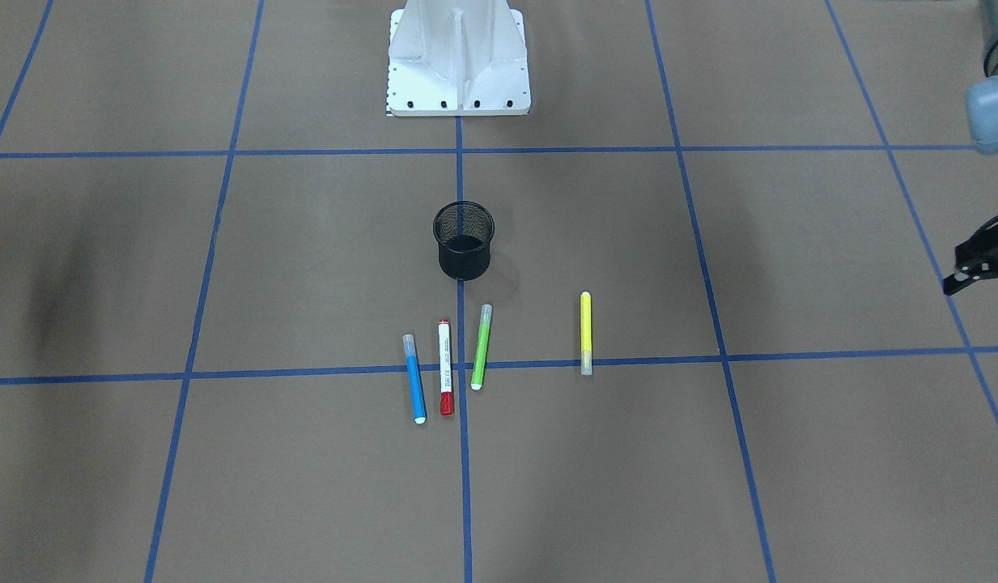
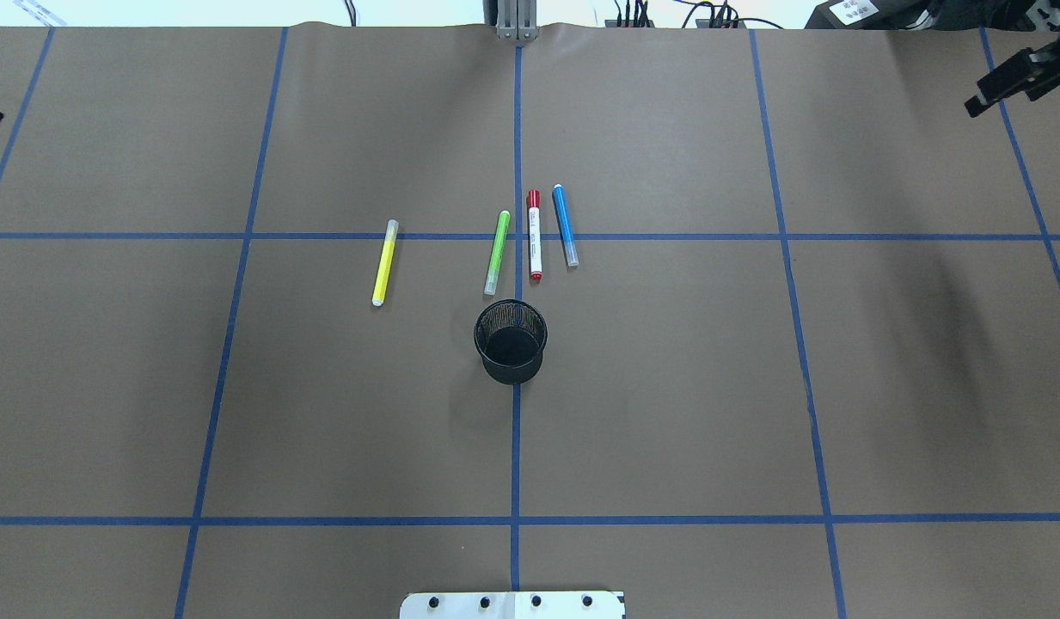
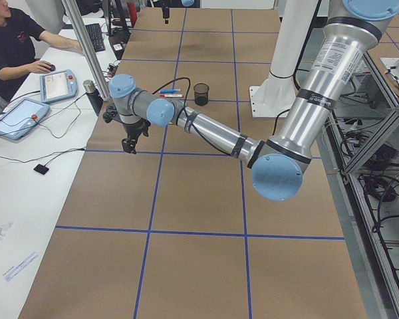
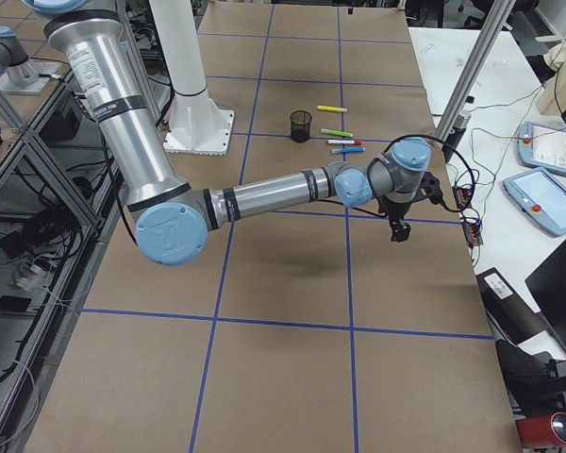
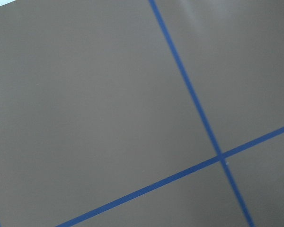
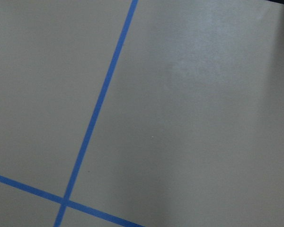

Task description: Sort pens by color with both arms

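Brown paper table cover [image 2: 667,387], marked into large squares with blue tape [image 2: 517,447], fills the overhead view. The left arm [image 3: 206,129] reaches low across the table in the exterior left view, and the right arm [image 4: 274,193] does likewise in the exterior right view. The white pedestal [image 1: 458,73] stands at top centre of the front-facing view. A person [image 3: 10,40] sits at a white side desk, upper left of the exterior left view.

A black mesh cup [image 2: 511,344] stands upright at the centre of the overhead view. All four pens lie flat just above it, their long axes running roughly top to bottom and crossing a horizontal tape line:
- yellow pen [image 2: 383,263]: set apart to the left, clear cap at its upper end.
- green pen [image 2: 496,242]: clear cap toward the cup.
- red-capped pen [image 2: 535,236]: cap at its upper end.
- blue pen [image 2: 565,225]: clear cap at its lower end.

The left gripper [image 1: 952,285] is at the right edge of the front-facing view and the right gripper [image 2: 974,107] at the upper right of the overhead view. Both are well apart from the pens. The fingers of the left one are open; I cannot tell the finger spacing of the right.
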Tool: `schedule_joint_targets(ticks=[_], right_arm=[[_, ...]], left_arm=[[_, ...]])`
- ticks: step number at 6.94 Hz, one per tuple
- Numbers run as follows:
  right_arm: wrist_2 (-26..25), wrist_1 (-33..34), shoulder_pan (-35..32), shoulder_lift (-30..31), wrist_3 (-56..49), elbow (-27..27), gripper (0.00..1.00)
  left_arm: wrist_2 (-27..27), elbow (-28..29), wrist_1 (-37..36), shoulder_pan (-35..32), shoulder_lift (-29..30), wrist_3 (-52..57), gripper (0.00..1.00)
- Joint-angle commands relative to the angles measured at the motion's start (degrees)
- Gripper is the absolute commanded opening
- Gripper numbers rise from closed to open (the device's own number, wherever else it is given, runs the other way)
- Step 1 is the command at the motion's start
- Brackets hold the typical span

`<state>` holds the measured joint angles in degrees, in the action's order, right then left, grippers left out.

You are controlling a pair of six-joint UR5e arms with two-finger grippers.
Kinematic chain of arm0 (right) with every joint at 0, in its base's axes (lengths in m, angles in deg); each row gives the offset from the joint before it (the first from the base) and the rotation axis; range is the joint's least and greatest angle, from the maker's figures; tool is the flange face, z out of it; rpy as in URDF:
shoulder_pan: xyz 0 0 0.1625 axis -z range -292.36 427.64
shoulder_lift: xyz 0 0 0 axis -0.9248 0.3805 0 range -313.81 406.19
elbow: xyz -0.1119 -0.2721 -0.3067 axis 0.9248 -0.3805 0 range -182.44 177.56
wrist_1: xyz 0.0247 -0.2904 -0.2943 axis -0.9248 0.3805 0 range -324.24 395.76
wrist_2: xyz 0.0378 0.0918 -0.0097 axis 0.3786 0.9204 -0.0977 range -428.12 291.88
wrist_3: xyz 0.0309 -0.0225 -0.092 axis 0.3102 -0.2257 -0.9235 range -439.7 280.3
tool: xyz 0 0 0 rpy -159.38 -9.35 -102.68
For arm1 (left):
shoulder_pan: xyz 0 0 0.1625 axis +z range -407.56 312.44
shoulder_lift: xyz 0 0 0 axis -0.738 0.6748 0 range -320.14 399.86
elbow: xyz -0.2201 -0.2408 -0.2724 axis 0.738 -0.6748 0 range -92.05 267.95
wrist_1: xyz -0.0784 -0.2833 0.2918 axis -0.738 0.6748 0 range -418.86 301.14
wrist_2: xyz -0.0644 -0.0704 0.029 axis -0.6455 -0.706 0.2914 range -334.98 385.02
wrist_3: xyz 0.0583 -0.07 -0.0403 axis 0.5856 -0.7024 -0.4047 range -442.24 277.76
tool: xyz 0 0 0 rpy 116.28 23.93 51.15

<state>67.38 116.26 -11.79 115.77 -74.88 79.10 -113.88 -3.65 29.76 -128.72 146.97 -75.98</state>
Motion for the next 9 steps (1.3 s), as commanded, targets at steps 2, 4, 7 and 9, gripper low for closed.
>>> schedule_joint_targets(ticks=[2, 4, 7, 9], right_arm=[[0.6, -0.2, -6.8, 7.4, -6.9, 0.4, 0.99], [0.4, 0.4, -8.6, 13.4, -6.8, 5.2, 0.99], [0.2, 10.8, -8.9, 16.0, -6.0, 13.6, 0.99], [-0.6, 10.0, -8.9, 16.7, -7.0, 13.7, 0.99]], left_arm=[[-1.1, -1.4, -0.1, -7.3, -7.6, 7.1, 0.99], [-0.3, -5.9, 0.0, -9.2, -13.4, 6.9, 0.99], [1.1, -12.3, -0.4, -10.1, -19.4, 6.2, 0.99], [2.1, -14.9, -0.4, -10.4, -20.1, 4.7, 0.99]])
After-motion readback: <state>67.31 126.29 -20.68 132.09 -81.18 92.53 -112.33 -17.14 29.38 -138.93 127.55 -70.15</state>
